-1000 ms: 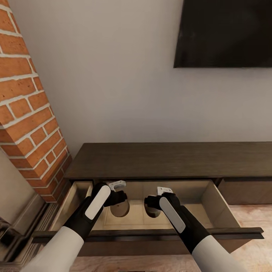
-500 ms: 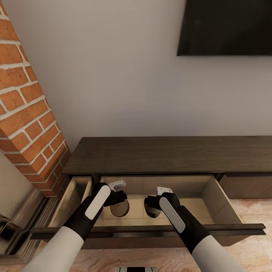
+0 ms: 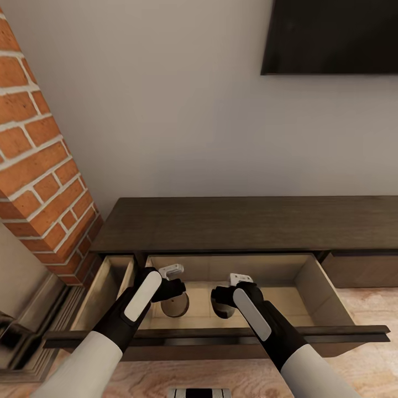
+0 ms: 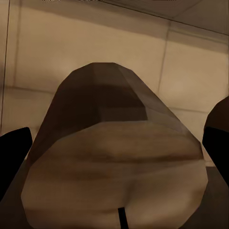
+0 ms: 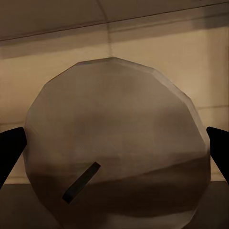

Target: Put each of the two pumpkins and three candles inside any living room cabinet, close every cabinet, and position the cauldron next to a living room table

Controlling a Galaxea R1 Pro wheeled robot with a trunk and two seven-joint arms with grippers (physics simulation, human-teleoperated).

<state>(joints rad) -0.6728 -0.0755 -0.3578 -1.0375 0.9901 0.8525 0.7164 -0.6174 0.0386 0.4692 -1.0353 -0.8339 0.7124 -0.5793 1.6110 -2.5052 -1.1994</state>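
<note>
Head view: from above and in front of the cabinet, facing forward and down; takes in its top, the open drawer, the wall and the brick column.
Left wrist view: above the drawer, very near one candle, looking along the left gripper fingers.
Right wrist view: above the drawer, very near another candle, facing its wick end.
Shared: the pale drawer interior and both candles, seen from the head at and.

We see two tan candles, left candle and right candle, held above the dark cabinet's open pale drawer.
</note>
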